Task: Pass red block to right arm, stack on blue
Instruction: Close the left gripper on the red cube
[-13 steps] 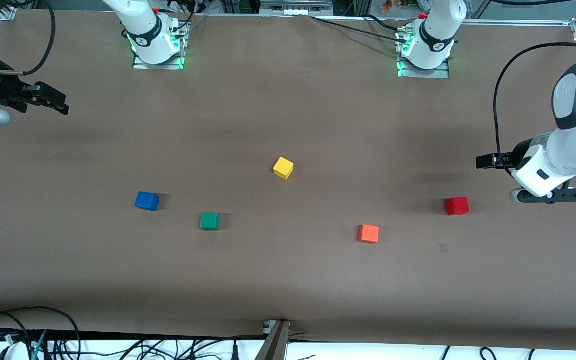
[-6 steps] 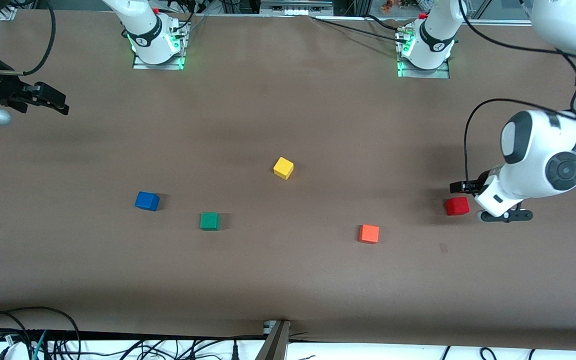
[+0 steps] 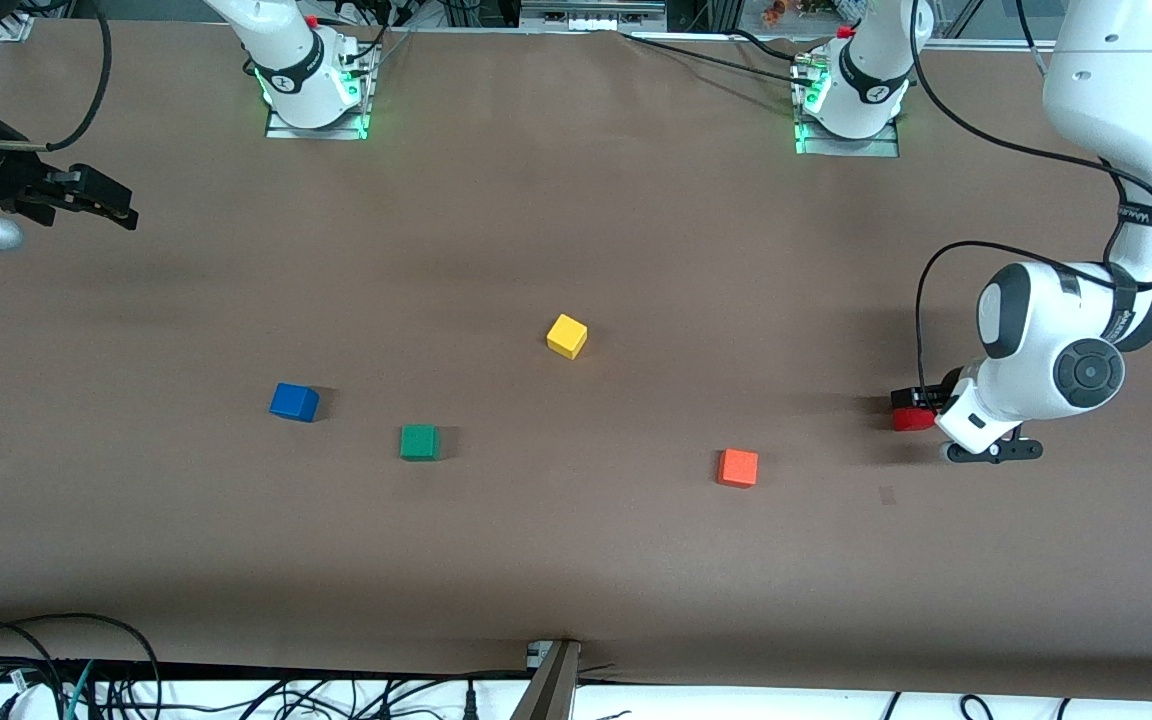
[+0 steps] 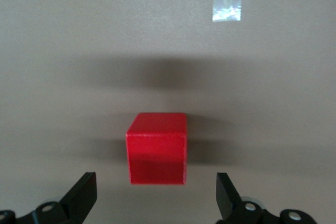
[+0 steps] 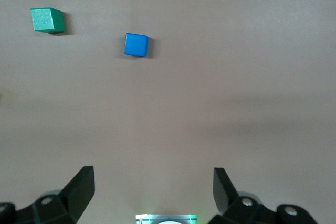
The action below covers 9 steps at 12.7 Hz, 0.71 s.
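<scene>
Between open left end effector (image 4: 156, 200) fingertips: red block (image 4: 156, 148) on table | right end effector (image 3: 86, 205) open, waiting

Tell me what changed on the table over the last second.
The left hand swung in from the left arm's end of the table and came down over the red block, fingers open on either side, not gripping it. The right hand stayed waiting, open, at its own end. None of the blocks moved.

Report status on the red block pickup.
Left gripper open, low over red block. Right gripper open, waiting at table edge. Nothing in the way.
</scene>
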{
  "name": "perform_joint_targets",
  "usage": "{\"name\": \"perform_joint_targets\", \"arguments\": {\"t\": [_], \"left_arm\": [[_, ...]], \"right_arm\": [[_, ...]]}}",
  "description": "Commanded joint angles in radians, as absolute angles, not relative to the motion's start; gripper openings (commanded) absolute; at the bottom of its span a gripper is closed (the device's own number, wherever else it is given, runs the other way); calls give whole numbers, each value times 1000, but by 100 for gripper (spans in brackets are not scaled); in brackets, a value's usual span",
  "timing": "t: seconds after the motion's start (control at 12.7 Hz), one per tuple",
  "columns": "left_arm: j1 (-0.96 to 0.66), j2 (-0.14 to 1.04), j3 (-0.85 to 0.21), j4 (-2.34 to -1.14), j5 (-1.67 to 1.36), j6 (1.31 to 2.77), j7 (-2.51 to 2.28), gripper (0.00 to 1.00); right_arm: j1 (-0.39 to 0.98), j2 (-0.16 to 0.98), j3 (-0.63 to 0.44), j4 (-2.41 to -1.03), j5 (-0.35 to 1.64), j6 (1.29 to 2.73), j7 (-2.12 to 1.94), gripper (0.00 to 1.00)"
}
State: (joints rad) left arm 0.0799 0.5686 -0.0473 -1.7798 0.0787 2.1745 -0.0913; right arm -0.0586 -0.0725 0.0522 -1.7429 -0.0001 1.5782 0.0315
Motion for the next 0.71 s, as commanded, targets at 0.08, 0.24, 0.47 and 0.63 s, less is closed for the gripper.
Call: {"name": "perform_joint_targets", "arguments": {"t": [0.08, 0.24, 0.47, 0.63], "left_arm": [[81, 606, -48, -1766, 100, 2227, -95, 100], [81, 607, -48, -1766, 100, 2227, -97, 100], [81, 617, -48, -1766, 100, 2229, -95, 100], [81, 615, -48, -1770, 100, 2227, -95, 86]], "right_arm": [[-66, -80, 58, -1749, 0, 1580, 25, 100], [-66, -81, 58, -1747, 0, 1580, 25, 100], [-66, -81, 58, -1749, 0, 1582, 25, 100], [-66, -80, 58, -1747, 0, 1580, 25, 100]]}}
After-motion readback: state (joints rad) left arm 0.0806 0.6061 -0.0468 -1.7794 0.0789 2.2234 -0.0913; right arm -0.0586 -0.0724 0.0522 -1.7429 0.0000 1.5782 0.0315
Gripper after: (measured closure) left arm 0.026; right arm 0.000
